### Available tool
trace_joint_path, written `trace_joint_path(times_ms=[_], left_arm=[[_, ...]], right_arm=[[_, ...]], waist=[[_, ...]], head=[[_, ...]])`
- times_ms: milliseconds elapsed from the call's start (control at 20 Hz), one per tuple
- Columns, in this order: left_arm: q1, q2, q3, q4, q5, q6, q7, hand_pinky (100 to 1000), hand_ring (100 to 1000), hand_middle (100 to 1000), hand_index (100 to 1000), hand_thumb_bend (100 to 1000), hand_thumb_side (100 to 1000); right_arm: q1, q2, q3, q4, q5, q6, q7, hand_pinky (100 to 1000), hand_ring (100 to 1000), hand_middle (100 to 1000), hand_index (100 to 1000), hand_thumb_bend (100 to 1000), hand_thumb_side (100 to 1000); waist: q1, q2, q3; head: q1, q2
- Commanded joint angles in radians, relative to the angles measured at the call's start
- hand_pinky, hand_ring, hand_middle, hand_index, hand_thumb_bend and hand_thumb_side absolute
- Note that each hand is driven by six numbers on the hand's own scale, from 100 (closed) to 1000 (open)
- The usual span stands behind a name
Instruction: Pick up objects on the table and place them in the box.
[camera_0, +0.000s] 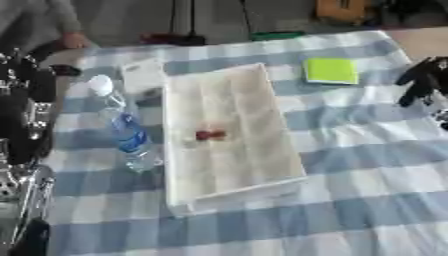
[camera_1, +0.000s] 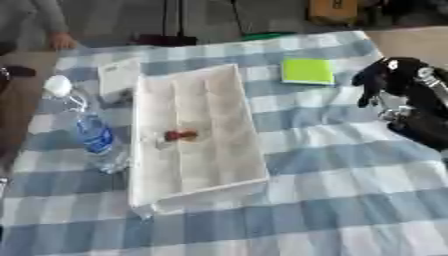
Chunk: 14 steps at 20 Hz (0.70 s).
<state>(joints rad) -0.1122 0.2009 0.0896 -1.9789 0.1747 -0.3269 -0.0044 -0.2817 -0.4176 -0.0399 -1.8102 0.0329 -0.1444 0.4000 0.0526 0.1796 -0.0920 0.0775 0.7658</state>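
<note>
**Black hand idle at right edge; one item boxed, three judged outstanding**

Black-and-silver right hand (camera_1: 392, 80) raised at the right edge, above the checked cloth, just right of the green pad. Fingers hanging down, loosely bent, nothing held. Not touching any object. Left hand not identifiable: only dark arm hardware along the left border of the left eye view; state not readable.

Nearest object: lime-green pad (camera_1: 307, 71), flat on the cloth, apart from the box, between box and right hand. Judged the likeliest next pick.

Shallow white box (camera_1: 214, 165), long and tray-like, lying at the middle of the table, slightly askew. Inside: one small red-brown item (camera_1: 181, 134), near the middle of the floor; identity not resolvable. Counted as placed.

Outside the box, left side: clear water bottle (camera_0: 125, 129) with blue label and white cap, standing upright just beside the box's left wall. Pale flat card-like object (camera_0: 143, 76) near the box's far-left corner, contact with the box not determinable.

Progress, as a judgement: early; one in, three left.

Surface: tablecloth (camera_1: 350, 200), blue-and-white check, soft, a few creases. Near edge bare.

Room: grey floor beyond the far edge, dark stand legs, an orange-yellow box-like thing at top.
</note>
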Motion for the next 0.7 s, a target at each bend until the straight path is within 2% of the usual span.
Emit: trace_joint_path(times_ms=[50, 700], left_arm=[[-0.003, 0.007, 0.002, -0.021, -0.005, 0.001, 0.004, 595, 779, 931, 882, 533, 418], [-0.003, 0.007, 0.002, -0.021, -0.006, 0.003, 0.004, 591, 777, 930, 882, 530, 420]], right_arm=[[-0.01, -0.008, -0.011, -0.011, 0.002, -0.002, -0.001, 536, 470, 594, 670, 100, 508], [-0.009, -0.007, -0.012, -0.01, 0.003, -0.001, -0.001, 536, 470, 596, 669, 100, 508]], waist=[[-0.005, -0.012, 0.0], [-0.006, -0.012, -0.003]], head=[[0.0, 0.004], [-0.001, 0.004]])
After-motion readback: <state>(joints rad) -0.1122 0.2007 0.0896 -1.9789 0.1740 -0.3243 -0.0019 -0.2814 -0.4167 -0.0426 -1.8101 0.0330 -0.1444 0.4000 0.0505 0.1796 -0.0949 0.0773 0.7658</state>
